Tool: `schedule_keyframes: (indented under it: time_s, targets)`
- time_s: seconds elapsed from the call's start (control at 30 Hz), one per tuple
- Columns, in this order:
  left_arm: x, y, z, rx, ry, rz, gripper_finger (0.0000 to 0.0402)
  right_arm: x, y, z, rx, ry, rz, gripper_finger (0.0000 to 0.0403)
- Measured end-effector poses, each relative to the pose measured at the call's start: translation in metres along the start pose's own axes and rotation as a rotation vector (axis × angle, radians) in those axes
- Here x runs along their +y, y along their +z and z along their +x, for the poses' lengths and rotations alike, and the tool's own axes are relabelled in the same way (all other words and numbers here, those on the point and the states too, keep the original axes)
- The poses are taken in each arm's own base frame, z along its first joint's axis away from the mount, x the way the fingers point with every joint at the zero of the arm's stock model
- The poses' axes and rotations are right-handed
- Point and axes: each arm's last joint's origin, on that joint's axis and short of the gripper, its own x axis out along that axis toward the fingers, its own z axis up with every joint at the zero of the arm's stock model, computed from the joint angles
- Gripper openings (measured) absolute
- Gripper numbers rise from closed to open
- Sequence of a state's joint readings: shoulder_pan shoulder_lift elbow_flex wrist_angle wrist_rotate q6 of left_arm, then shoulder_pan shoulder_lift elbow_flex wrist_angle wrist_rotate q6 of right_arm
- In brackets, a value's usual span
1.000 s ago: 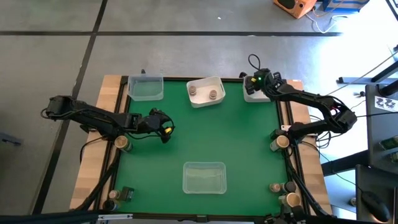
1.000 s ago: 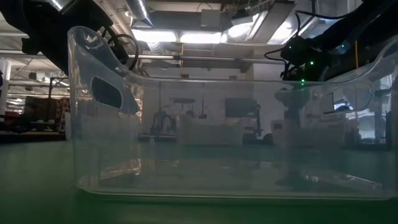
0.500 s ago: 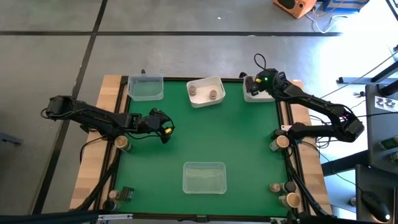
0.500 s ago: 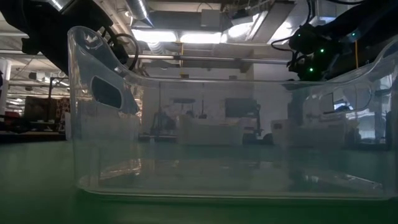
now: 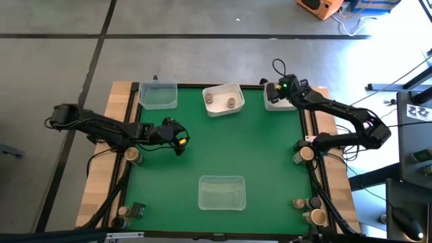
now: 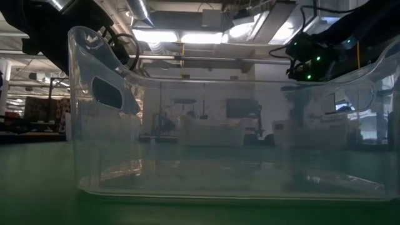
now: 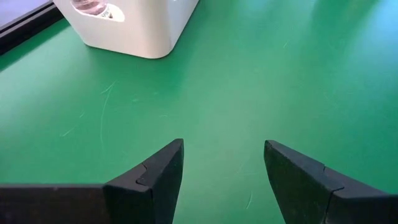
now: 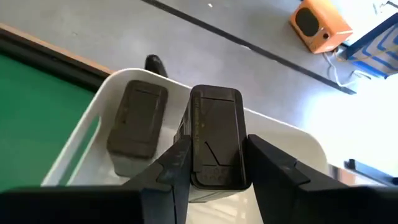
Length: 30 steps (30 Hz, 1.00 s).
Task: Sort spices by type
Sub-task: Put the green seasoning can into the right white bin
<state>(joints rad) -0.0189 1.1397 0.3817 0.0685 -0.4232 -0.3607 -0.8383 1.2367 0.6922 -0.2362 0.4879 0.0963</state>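
Observation:
My right gripper [image 8: 217, 144] [image 5: 274, 91] is above the white tray [image 5: 271, 101] at the table's far right corner, shut on a dark rectangular spice container [image 8: 215, 134] with a flip lid. A second dark rectangular container [image 8: 138, 117] lies in that tray. Two round spice jars [image 5: 221, 101] stand in the white tray [image 5: 223, 109] at the far middle. My left gripper [image 7: 224, 149] [image 5: 179, 143] hangs open over the bare green mat at the left, with nothing between its fingers. My right gripper pinches the dark container by its two long sides [image 8: 194, 155] between the two fingers, just below the lid. The fingers slant down toward the table's far edge, running along the lid's length. The container stands lid up; its lower part is hidden by the gripper.
A clear tray [image 5: 158, 96] sits at the far left and another clear tray [image 5: 221, 192] near the front middle, filling the low view [image 6: 225, 137]. Loose jars stand along the wooden side rails [image 5: 135, 156] [image 5: 302, 154] [image 5: 312, 216]. The mat's middle is open green surface.
My right gripper, still shut on the dark container, has risen a little above the far-right tray, as the low view shows. My left gripper has kept still.

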Motion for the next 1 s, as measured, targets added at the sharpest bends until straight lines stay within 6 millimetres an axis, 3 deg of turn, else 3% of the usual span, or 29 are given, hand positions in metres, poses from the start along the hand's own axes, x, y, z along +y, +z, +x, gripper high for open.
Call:
schedule_keyframes:
  time_s: [0.4, 0.8, 1.0]
  targets:
    - [0.0, 0.0, 0.0, -0.001, -0.001, -0.004, 0.0208, 0.019, -0.006, 0.037, 0.028, -0.02, 0.015, 0.0135]
    - [0.0, 0.0, 0.0, 0.0, 0.0, -0.053, 0.0208, 0.02, -0.009, 0.037, 0.053, 0.02, -0.026, 0.0224]
    - [0.0, 0.0, 0.0, -0.001, 0.002, -0.037, 0.0208, 0.012, 0.01, 0.012, -0.005, 0.071, -0.057, 0.0245]
